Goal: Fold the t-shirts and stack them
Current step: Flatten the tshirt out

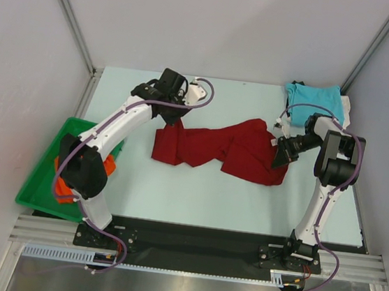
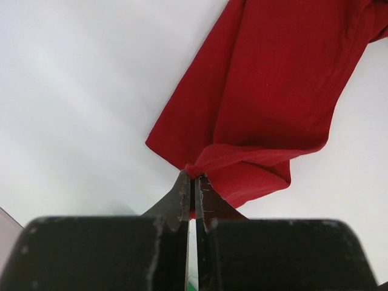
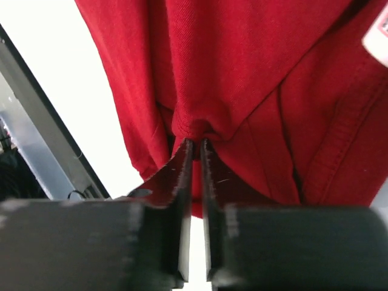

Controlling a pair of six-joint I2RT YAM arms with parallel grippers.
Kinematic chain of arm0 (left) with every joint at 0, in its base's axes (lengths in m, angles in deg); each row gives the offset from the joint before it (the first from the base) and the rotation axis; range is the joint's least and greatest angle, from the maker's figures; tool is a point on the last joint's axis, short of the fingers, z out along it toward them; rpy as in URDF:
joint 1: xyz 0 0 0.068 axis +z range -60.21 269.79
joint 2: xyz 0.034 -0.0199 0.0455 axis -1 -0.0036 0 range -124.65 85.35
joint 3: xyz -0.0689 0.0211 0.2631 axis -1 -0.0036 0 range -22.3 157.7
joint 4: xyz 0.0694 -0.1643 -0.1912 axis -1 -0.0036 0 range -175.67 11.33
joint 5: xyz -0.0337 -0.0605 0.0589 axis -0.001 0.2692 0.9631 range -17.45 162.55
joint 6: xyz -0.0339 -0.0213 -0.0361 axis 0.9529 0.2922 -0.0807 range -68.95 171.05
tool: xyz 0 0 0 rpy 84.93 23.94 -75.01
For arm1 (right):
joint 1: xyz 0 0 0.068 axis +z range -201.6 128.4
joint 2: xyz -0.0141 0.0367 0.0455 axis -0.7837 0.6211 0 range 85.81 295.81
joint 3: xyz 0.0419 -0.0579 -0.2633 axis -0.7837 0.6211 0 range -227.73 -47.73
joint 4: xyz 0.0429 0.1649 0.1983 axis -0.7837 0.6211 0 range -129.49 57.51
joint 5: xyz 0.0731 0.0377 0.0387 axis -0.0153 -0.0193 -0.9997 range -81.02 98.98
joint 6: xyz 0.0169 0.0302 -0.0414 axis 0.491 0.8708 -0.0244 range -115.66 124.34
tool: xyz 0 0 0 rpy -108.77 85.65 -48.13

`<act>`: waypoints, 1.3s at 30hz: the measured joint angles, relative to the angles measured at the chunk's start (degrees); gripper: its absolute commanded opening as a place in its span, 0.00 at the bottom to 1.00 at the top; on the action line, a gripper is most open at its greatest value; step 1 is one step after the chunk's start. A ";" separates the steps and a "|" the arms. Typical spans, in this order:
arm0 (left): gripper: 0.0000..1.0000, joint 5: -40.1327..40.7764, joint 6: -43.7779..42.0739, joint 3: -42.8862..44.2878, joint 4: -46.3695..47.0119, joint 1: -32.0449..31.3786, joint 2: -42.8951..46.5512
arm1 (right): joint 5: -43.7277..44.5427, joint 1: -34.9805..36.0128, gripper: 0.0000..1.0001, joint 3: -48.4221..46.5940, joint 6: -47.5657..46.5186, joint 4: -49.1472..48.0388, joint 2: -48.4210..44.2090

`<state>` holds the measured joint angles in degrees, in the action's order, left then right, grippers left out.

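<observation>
When viewed from the overhead camera, a dark red t-shirt (image 1: 222,149) stretched in a rumpled band across the middle of the pale table (image 1: 196,195), held between the two arms. The left gripper (image 1: 173,118) met its left end and the right gripper (image 1: 278,155) met its right end. A turquoise t-shirt (image 1: 314,103) sat bunched at the far right corner of the table. An orange t-shirt (image 1: 111,164) lay in the green tray (image 1: 43,177) at the left edge, partly hidden behind the left arm. From the left wrist camera, the left gripper (image 2: 194,179) had its jaws pressed together on a corner fold of the dark red t-shirt (image 2: 267,91), the cloth trailing away over the white table (image 2: 73,91). From the right wrist camera, the right gripper (image 3: 197,142) was pinched on a gathered fold of the dark red t-shirt (image 3: 242,60), only a thin slit showing between its jaws.
</observation>
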<state>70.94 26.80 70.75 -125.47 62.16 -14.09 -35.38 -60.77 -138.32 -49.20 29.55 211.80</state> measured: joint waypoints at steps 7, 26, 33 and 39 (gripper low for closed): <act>0.01 1.07 -0.57 -0.50 -0.04 -0.04 0.92 | -0.04 0.02 0.00 -0.11 1.73 -1.92 -2.64; 0.00 9.40 -4.28 8.52 2.86 -0.15 11.67 | -0.94 4.61 0.00 -10.25 6.49 -3.72 -27.23; 0.00 9.31 -4.35 8.26 2.58 -0.22 13.86 | 1.57 4.98 0.00 7.48 4.63 -1.77 -37.59; 0.00 6.05 -3.67 4.07 2.47 -0.24 15.32 | 2.05 5.38 0.00 17.86 4.61 -3.74 -40.94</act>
<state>77.00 23.13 74.82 -123.00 61.92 1.24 -33.32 -55.39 -120.46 -44.59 25.81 170.86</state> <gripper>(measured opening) 0.019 0.029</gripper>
